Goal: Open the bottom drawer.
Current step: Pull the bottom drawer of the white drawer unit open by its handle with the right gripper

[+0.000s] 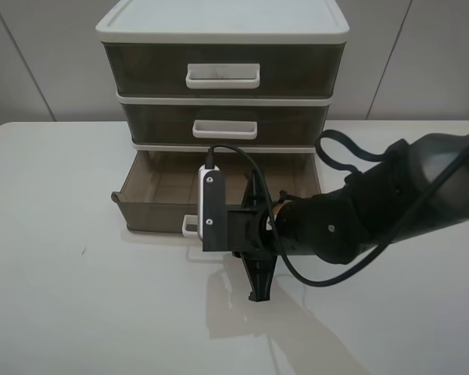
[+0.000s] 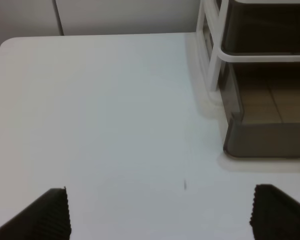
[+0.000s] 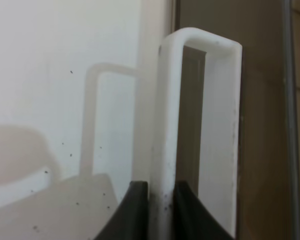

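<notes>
The bottom drawer, smoky-brown and translucent, stands pulled out from the white drawer unit, its empty inside showing. Its white loop handle is partly hidden behind my right gripper. In the right wrist view, my right gripper is shut on the handle's bar, in front of the drawer front. My left gripper is open and empty, well above the table. It is well to the left of the drawer's corner and out of the exterior high view.
The two upper brown drawers are shut. The white table spreads to the left of and in front of the unit. My right arm reaches in from the right across the table. A grey wall stands behind.
</notes>
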`<state>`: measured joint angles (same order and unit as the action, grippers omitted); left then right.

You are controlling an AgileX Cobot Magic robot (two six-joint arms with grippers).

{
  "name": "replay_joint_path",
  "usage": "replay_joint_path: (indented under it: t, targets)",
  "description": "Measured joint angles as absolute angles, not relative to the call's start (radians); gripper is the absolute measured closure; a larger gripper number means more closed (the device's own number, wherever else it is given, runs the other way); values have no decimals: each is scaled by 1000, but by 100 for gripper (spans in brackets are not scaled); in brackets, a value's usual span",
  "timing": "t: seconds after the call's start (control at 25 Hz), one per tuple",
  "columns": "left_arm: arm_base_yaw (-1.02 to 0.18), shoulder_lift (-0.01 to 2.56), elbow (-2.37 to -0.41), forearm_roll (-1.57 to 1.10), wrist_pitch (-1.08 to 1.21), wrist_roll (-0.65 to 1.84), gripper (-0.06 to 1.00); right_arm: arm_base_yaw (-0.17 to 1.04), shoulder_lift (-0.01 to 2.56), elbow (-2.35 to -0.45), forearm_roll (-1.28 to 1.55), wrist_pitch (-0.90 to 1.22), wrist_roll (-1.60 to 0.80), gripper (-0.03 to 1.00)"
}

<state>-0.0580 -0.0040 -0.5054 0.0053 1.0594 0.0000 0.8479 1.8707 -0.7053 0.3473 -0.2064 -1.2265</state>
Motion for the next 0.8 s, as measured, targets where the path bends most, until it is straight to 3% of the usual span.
replay_joint_path:
  t: [0.48, 0.56, 0.8]
  targets:
    - [-58, -4, -505, 0, 1059, 0, 20, 859, 1865, -707, 353, -160, -1223, 85]
    - [-58, -4, -505, 5, 1059, 0, 20, 860, 1865, -707, 342, -149, -1234, 79]
    - [-58, -4, -505, 0, 1059, 0, 20, 867, 1852, -707, 335, -92, -1245, 43]
